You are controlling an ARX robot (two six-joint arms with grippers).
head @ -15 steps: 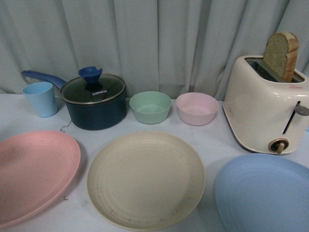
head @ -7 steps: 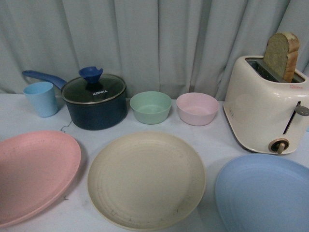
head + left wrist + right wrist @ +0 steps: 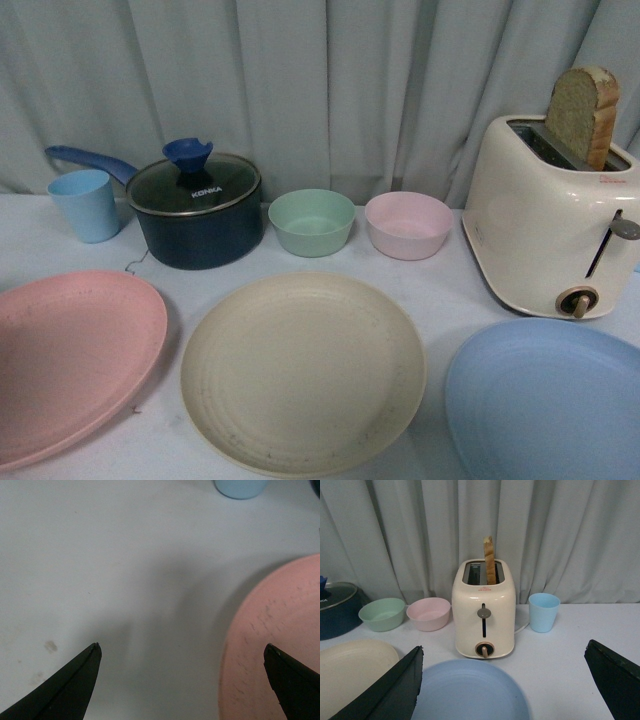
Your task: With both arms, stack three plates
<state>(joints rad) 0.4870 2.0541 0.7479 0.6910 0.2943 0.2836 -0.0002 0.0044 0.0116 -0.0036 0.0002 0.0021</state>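
Sitting sep, 3 plates (image 3: 70, 360) (image 3: 300, 370) (image 3: 545, 400), 2 sm bowls (image 3: 311, 221) (image 3: 407, 224), 2 cups (image 3: 85, 205) (image 3: 543, 611)

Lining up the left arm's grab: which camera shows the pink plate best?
Front view: nearly the whole pink plate shows, only its left edge cropped. Left wrist view catches just one rim section; right wrist view misses it.
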